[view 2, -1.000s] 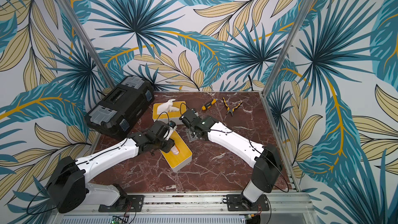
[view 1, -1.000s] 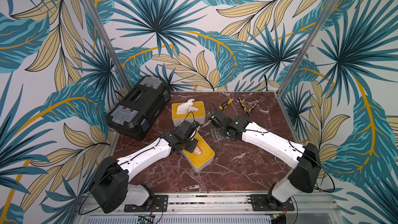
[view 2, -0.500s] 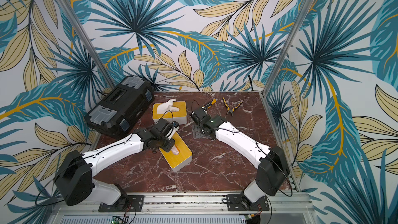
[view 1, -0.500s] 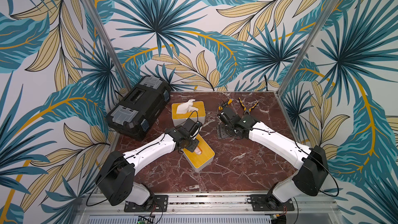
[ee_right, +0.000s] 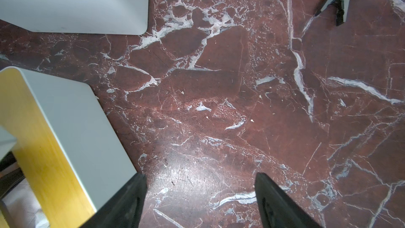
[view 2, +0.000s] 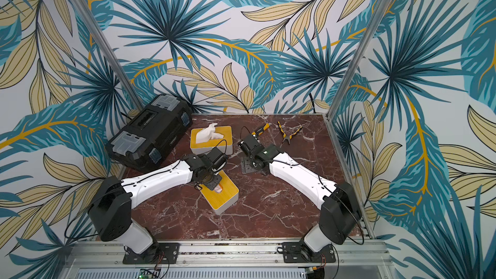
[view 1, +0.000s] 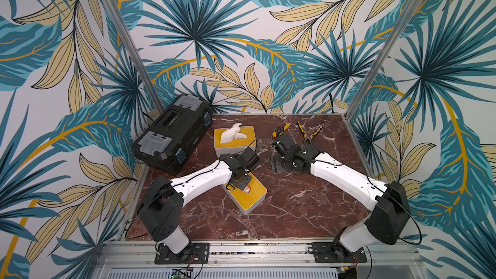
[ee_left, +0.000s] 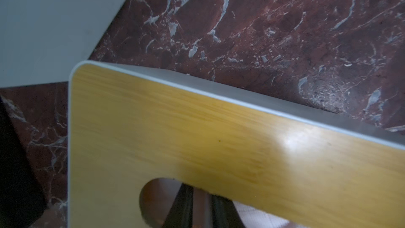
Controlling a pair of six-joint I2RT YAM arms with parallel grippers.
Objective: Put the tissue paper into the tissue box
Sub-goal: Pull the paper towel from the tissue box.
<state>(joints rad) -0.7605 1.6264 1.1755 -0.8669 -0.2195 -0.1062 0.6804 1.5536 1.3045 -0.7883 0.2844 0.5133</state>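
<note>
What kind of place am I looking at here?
Probably a robot test booth, not a home: two robot arms bolted to a metal rail, a marble-look table, and leaf-print walls on a metal frame.

The box has a glossy wood-grain lid and matt grey walls, on a smooth marble-look table.

Even, soft light is seen throughout; the close tissue box is blurred and marked by glare.

A staged robot lab cell: arms bolted to an aluminium rail; leaf-print panels; marble-look tabletop.
</note>
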